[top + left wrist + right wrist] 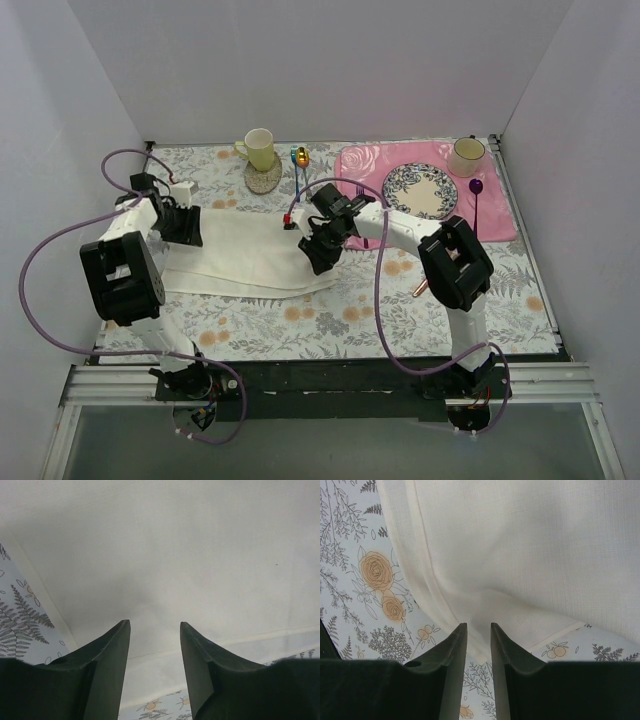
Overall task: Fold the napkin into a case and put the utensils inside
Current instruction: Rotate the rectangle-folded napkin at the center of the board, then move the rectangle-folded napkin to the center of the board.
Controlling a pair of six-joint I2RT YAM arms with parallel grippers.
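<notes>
The plain cream-white cloth napkin (pixel 250 255) lies on the floral-covered desk (pixel 330 320), left pincer (pixel 154 624) apart above it; we cannot tell whether the right pincer (pixel 478 625) clamps its corner, where snagging could undo the fold.

Plain white walls (pixel 320 70) rise on three sides of a floral tablecloth (pixel 300 330) (orange roses, grey ferns), evenly lit.

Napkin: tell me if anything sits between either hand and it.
Nothing visible does. The left hand hangs directly over bare napkin. The napkin's corner runs up to the fingertips of the right hand, with only patterned tablecloth around it.
</notes>
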